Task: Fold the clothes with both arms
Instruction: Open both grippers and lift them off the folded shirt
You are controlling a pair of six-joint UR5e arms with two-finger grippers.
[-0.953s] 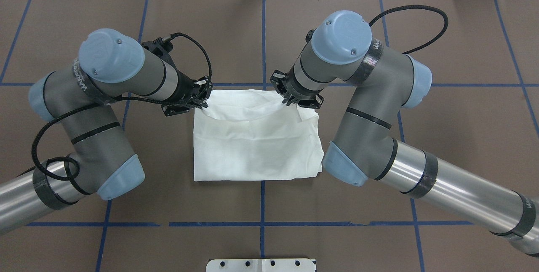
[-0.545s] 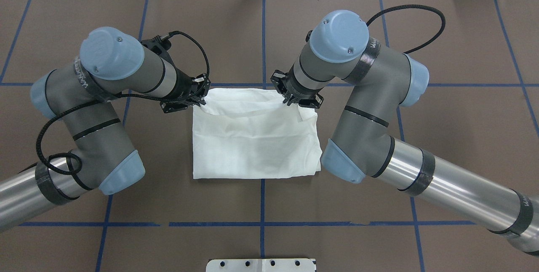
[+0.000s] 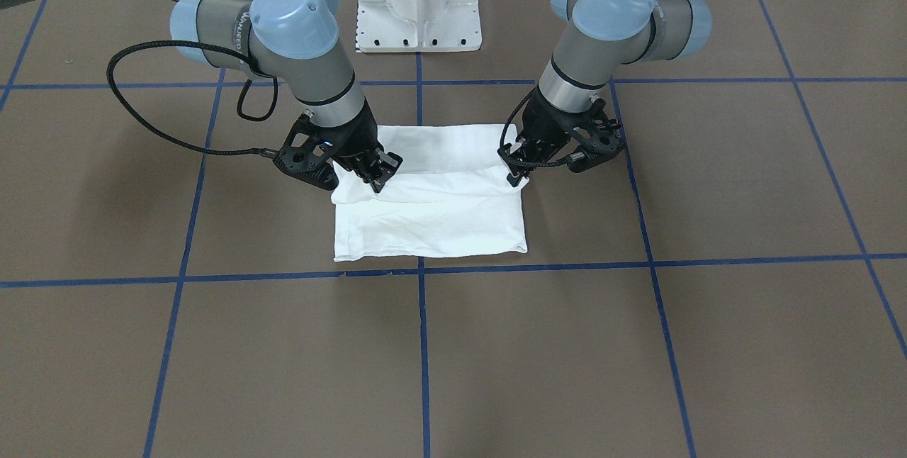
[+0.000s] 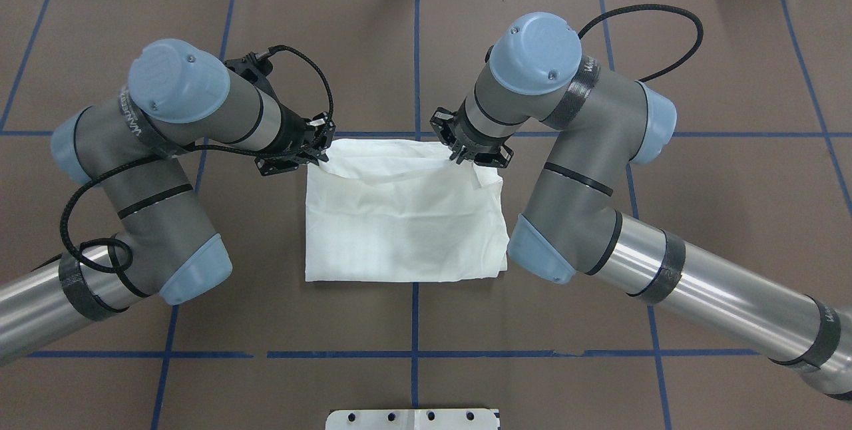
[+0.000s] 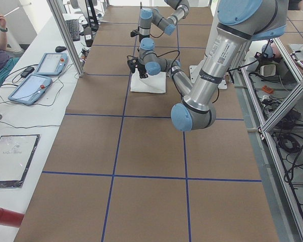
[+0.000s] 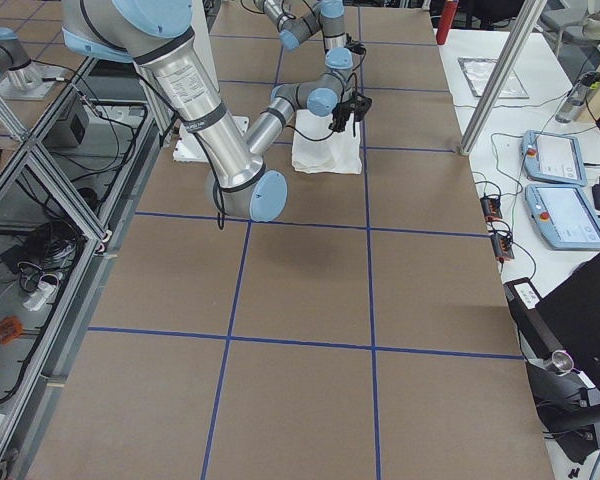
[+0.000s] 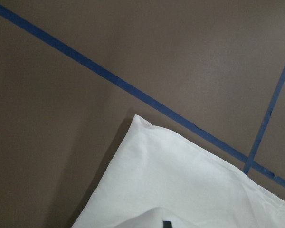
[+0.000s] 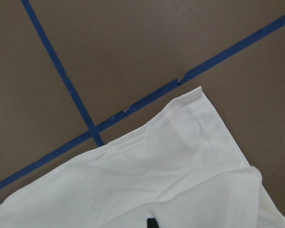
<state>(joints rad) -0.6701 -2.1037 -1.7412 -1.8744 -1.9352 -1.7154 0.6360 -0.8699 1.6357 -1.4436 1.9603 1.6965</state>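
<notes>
**Both hands clamped on shirt's far edge**

White T-shirt (image 4: 399,237) lies folded into a rectangle mid-desk (image 4: 665,50), astride the centre blue tape line (image 4: 416,50). Left hand (image 4: 321,152) is closed on its far-left corner and right hand (image 4: 459,156) on the far-right corner. The top layer is raised between them. Right arm's blue joint cap (image 4: 536,257) hides part of the shirt's right edge from overhead. White pedestal base (image 3: 419,4) is well apart.

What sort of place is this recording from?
Most likely a robotics lab: a brown table gridded with blue tape, two teach pendants on a side bench, and aluminium framing with cables alongside.
</notes>
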